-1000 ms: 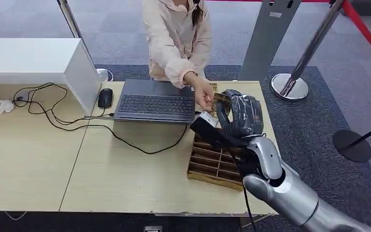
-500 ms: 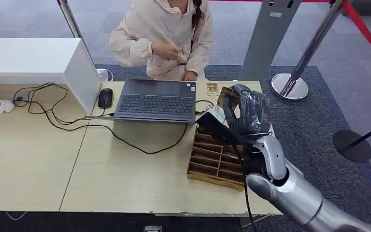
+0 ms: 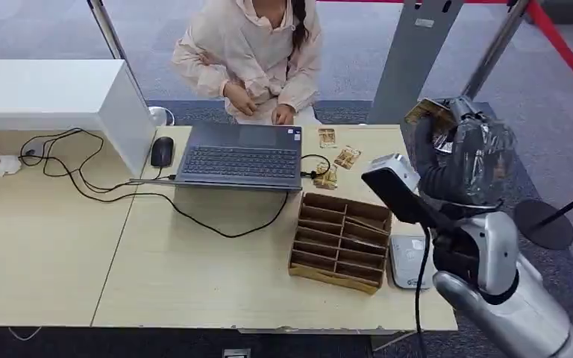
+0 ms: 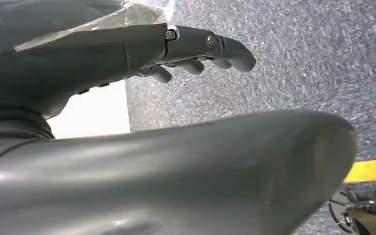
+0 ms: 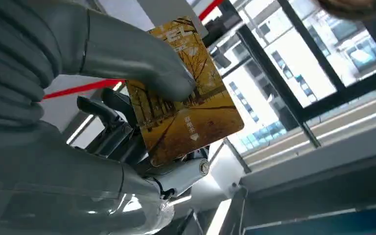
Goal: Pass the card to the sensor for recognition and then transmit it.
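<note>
My right hand (image 3: pixel 465 158) is raised beyond the table's right edge and grips a yellow card (image 3: pixel 432 116) with an autumn-tree picture. In the right wrist view the thumb (image 5: pixel 142 58) presses the card (image 5: pixel 186 110) against the dark fingers behind it. The grey card sensor (image 3: pixel 407 261) lies flat on the table near the front right corner, below and in front of the hand. My left hand (image 4: pixel 191 49) hangs over grey carpet, fingers stretched out and holding nothing.
A wooden slotted tray (image 3: pixel 339 240) stands left of the sensor. Loose cards (image 3: pixel 346 156) lie behind it beside a laptop (image 3: pixel 240 156), a mouse (image 3: pixel 162 151) and cables. A person (image 3: pixel 254 52) sits behind the table. A grey pillar (image 3: pixel 410 60) stands at back right.
My right hand has lifted the card up and to the right, away from over the tray, uncovering the sensor. The person's hand has drawn back from the card to their body.
</note>
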Tool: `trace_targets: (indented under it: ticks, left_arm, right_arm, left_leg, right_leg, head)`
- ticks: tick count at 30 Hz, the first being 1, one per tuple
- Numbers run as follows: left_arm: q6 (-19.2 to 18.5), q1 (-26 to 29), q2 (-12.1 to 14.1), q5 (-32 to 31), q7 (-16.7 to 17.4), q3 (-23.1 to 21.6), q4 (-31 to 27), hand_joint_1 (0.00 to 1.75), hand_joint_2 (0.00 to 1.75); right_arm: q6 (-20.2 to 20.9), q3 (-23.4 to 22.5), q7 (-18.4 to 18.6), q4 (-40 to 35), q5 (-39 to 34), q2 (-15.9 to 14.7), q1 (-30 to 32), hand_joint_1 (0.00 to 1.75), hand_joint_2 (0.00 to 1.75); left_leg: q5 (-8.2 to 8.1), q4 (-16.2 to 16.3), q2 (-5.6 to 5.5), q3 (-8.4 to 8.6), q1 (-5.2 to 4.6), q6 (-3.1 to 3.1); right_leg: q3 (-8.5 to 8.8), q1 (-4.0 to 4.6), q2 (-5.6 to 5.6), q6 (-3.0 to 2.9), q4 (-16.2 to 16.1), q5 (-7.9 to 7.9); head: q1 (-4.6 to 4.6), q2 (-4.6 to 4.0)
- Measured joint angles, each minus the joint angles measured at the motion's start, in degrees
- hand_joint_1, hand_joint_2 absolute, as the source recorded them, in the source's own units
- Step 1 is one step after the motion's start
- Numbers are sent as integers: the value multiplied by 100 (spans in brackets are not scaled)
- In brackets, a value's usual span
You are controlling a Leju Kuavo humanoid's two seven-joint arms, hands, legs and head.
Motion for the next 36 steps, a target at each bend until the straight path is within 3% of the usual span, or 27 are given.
trace_targets:
  ticks: [5, 8, 15, 23, 36]
  left_arm:
    - [41, 22, -2, 41, 26, 2, 0, 0, 0]
    - [52, 27, -4, 44, 55, 4, 0, 0, 0]
    - [105, 24, -26, 83, 72, 68, -2, 0, 0]
    - [127, 25, -59, 103, 171, 142, -9, 0, 0]
    - [170, 21, -74, 83, 146, 177, -15, 0, 0]
  right_arm:
    - [384, -387, 2, -477, 465, -178, 492, 175, 175]
    - [398, -593, 9, -645, 523, -241, 868, 175, 175]
    - [-147, -809, 11, -566, 442, -227, 1626, 175, 175]
    - [-684, -756, -85, 4, 22, -57, 2129, 175, 175]
    - [-1038, -205, -234, 1289, -441, 446, 2298, 175, 175]
  left_leg:
    - [0, 0, -1, -2, 0, 0]
    - [0, 0, -1, -4, 0, 0]
    - [-1, -1, -1, -9, 0, 0]
    - [0, -1, -1, -11, 3, 0]
    - [0, -2, -1, -11, 6, 0]
  right_leg:
    - [0, 1, -1, 0, 0, 0]
    - [-1, 1, -1, 0, 0, -1]
    - [1, 0, -1, 0, 0, -1]
    - [1, 0, -1, 0, 0, -1]
    - [-1, 1, -1, 0, 0, -1]
  head:
    - [0, 0]
    - [0, 0]
    - [0, 0]
    - [0, 0]
    - [-2, 0]
